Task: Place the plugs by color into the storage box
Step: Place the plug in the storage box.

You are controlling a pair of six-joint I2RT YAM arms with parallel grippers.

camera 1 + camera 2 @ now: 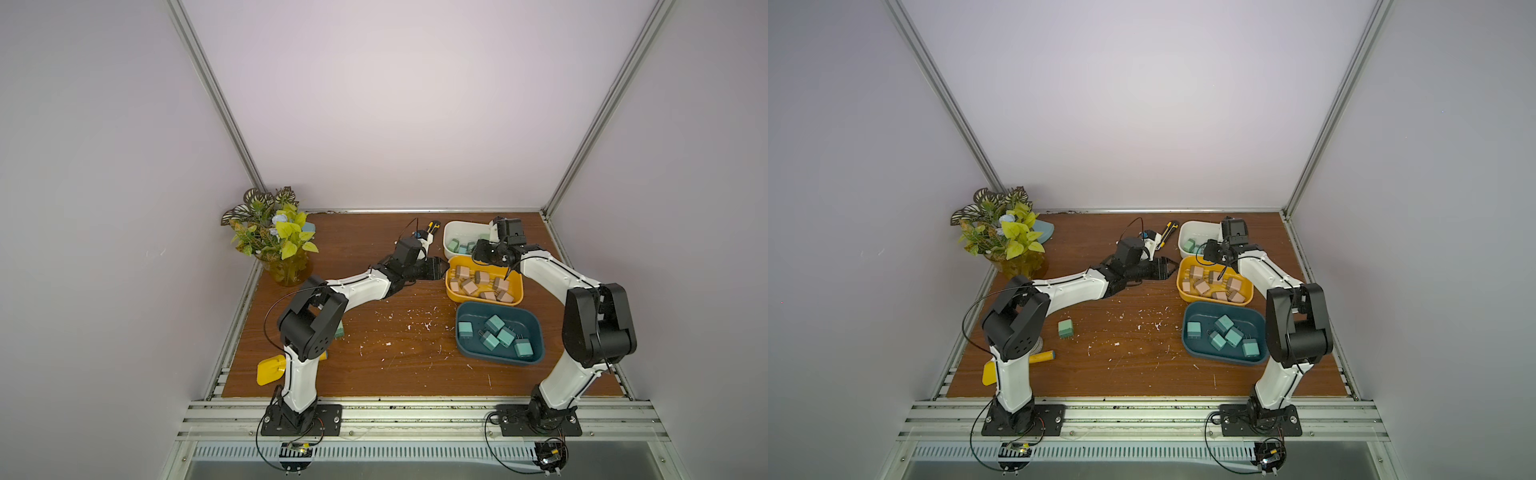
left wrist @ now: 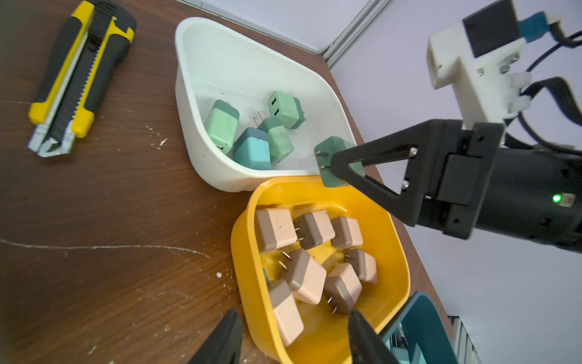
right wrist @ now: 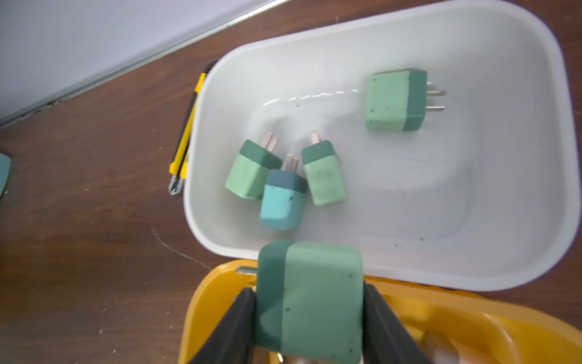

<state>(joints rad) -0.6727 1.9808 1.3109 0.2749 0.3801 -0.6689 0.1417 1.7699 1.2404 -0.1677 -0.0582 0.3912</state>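
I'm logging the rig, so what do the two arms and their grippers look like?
Left arm and right arm: white shells, black joints, black base plates, thin black cables. Left gripper and right gripper: black triangular open-frame fingers. The right wrist carries a white camera mount, blue connector and green light.
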